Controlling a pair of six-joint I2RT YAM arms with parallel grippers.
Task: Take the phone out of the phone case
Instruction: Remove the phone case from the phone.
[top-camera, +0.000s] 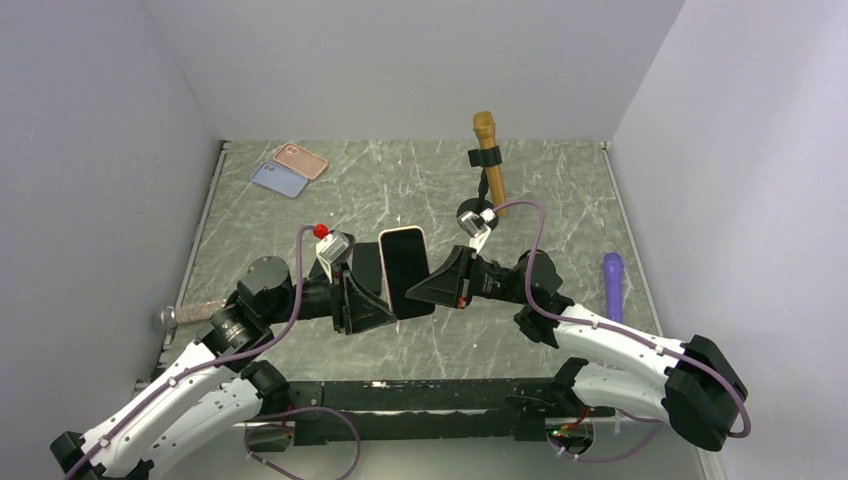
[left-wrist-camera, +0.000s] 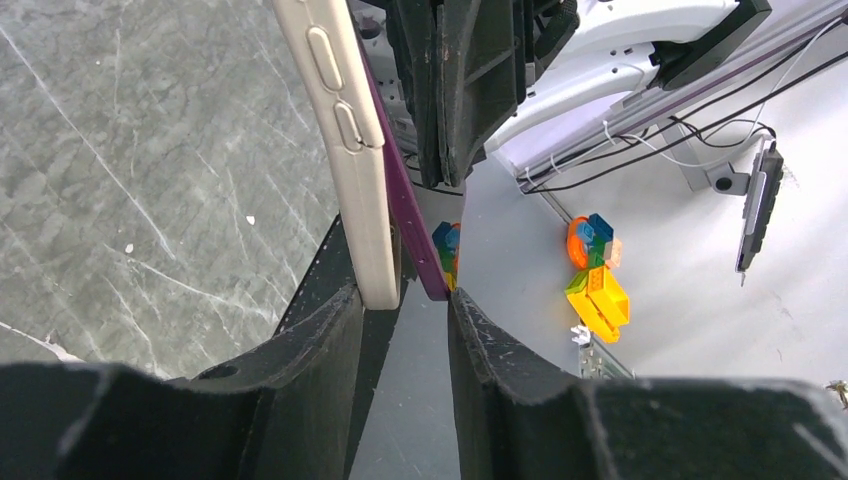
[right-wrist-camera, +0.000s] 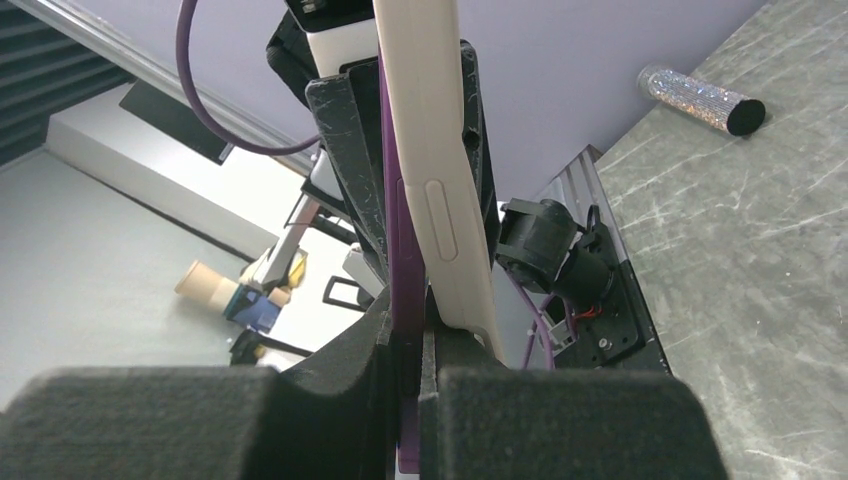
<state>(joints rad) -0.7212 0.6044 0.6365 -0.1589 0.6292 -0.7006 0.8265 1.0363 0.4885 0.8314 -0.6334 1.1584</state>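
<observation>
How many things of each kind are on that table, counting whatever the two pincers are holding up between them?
Phone in its case: 1
Loose phone cases: 2 (pink, pale blue)
Microphones: 3 (gold, purple, glittery silver)
Total: 6

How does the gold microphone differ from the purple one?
Pose: the gold microphone stands nearly upright, held in a black clip stand; the purple microphone lies flat on the table.
Place: the gold microphone is at the far middle of the table, the purple microphone by its right edge.
Colour: the gold microphone is gold, the purple microphone violet.
Shared: a similar handheld shape.
</observation>
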